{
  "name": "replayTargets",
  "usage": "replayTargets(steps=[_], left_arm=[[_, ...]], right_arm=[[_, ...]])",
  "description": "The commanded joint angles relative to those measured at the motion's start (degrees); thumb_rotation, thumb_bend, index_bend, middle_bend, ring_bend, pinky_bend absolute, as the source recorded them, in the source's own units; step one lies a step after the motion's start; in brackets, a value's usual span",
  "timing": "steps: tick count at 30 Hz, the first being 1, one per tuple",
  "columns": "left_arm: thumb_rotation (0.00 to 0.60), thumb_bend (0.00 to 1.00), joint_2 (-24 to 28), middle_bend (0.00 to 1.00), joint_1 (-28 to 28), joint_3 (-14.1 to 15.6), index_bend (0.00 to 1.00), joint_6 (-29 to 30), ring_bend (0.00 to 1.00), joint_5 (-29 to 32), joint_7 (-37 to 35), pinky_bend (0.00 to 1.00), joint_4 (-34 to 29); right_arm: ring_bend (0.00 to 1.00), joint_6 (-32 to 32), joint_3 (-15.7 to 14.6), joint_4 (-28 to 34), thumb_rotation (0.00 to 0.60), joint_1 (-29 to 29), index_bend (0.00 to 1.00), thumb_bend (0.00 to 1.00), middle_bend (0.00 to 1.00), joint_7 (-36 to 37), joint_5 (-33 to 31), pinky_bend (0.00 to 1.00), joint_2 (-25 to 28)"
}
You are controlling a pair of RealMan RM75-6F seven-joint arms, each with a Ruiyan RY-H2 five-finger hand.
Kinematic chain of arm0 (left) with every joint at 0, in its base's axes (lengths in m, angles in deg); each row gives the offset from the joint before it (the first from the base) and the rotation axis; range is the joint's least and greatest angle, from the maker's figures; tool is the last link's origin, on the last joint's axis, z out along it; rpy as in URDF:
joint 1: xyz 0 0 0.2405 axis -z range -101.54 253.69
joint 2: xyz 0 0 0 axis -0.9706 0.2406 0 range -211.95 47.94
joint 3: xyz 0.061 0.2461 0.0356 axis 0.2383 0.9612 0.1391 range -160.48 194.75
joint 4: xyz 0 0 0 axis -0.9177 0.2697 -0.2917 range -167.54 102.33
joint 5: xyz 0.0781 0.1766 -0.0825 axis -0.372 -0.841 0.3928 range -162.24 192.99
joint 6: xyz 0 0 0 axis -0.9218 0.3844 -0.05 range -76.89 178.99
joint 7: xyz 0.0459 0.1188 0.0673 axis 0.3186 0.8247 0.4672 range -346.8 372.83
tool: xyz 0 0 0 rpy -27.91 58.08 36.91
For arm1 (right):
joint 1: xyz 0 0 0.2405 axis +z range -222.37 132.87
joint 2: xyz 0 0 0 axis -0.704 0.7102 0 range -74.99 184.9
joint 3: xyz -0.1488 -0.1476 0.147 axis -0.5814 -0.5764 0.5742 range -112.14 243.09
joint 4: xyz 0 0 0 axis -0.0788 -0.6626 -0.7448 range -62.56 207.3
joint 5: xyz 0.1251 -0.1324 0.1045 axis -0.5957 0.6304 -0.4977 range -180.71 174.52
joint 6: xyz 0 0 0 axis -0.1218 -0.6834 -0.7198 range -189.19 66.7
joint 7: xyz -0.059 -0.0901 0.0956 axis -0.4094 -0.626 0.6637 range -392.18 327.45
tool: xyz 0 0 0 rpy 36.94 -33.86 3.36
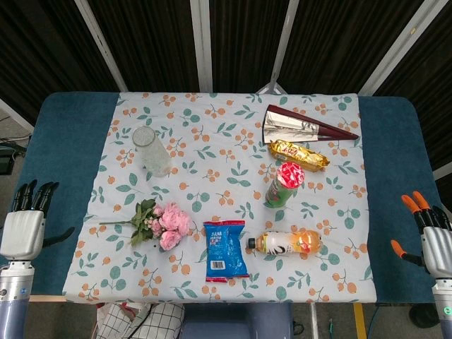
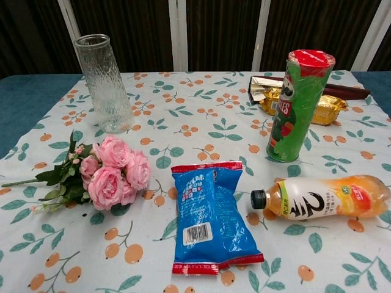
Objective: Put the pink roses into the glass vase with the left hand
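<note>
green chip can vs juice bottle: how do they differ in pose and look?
Pose: the green chip can stands upright; the juice bottle lies on its side, cap pointing toward the blue snack bag.
Look: the can is opaque green with a red lid; the bottle is clear, showing orange drink, with a dark cap and white label.
Shared: both are closed, rest on the floral tablecloth, and no robot hand touches them.

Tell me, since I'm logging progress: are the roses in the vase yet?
No, the pink roses lie on the tablecloth in front of the empty glass vase.
</note>
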Motion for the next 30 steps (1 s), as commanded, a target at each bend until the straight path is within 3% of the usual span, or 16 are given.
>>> replayTargets(steps=[1, 11, 18, 24, 30], left_arm=[[0.6, 0.13, 0.08, 0.13, -0.46, -0.32, 0.14, 0.12, 0.0, -0.49, 0.31, 0.0, -0.01], [0.6, 0.13, 0.75, 0.13, -1.0, -1.55, 0.14, -1.21, 0.0, -1.05, -1.12, 0.0, -1.92], [0.6, 0.13, 3.24, 0.13, 0.29, -2.55, 0.14, -5.39, 0.0, -0.94, -3.04, 0.0, -4.97], [0.6, 0.11, 4.86, 0.13, 3.77, -3.94, 0.13, -11.28, 0.0, -0.17, -0.38, 0.0, -10.27], [0.6, 0.09, 5.73, 0.12, 10.26, -5.96, 0.11, -23.79, 0.0, 8.4, 7.59, 0.0, -17.65]], right_arm=[[0.16, -0.3, -0.13, -0.96, 0.6, 0.16, 0.14, 0.3, 0.06, 0.21, 0.39, 0.08, -0.51], [0.15, -3.18, -0.26, -1.18, 0.6, -0.59, 0.14, 0.24, 0.06, -0.35, 1.76, 0.08, -0.37], [0.15, -4.3, -0.7, 0.52, 0.6, -0.88, 0.14, 0.24, 0.06, -0.9, 2.98, 0.08, 0.51], [0.15, -3.61, -0.89, 1.17, 0.6, -0.5, 0.14, 0.24, 0.06, -1.62, 3.03, 0.08, 0.5], [0.15, -2.74, -0.91, 1.23, 0.6, -0.27, 0.14, 0.24, 0.06, -1.98, 2.21, 0.08, 0.31]])
